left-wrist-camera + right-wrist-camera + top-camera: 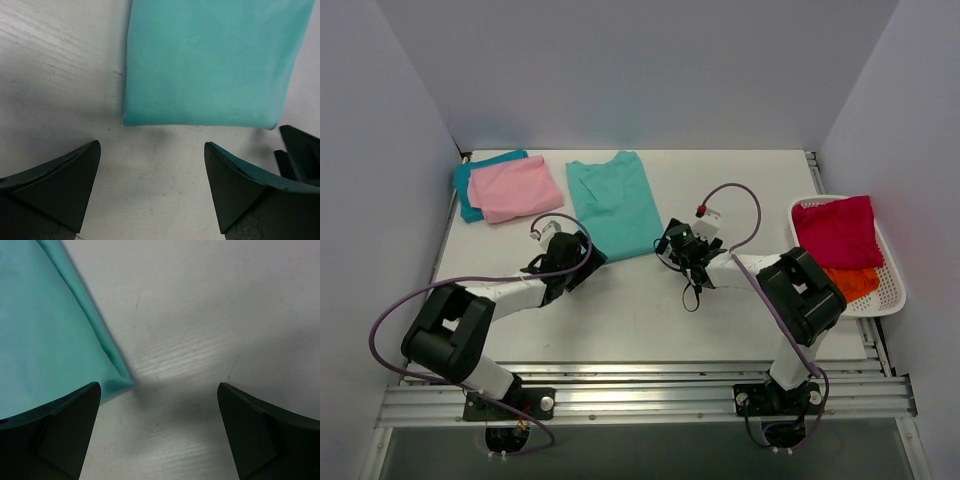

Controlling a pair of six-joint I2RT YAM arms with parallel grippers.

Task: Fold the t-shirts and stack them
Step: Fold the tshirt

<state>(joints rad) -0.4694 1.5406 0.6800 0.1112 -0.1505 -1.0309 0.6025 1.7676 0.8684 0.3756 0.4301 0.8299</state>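
Mint tee [615, 205] lay folded mid-table. Its near hem sat just beyond left gripper [584, 256] and right gripper [670, 243], both jaws spread and empty. Cloth looked light and floppy, so I'd pinch the near corners. The wrist views showed the hem gap. Only the top view showed pink tee [520, 188] on teal tee [470, 185] far left, and crimson tee [835, 230] and orange tee [850, 282] in the basket [892, 272] on the right.

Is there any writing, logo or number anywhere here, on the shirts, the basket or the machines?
None can be read.
The mint green t-shirt, pale pink t-shirt, teal blue t-shirt, crimson t-shirt and orange t-shirt are plain.
The white basket, table, left arm and right arm show no lettering.
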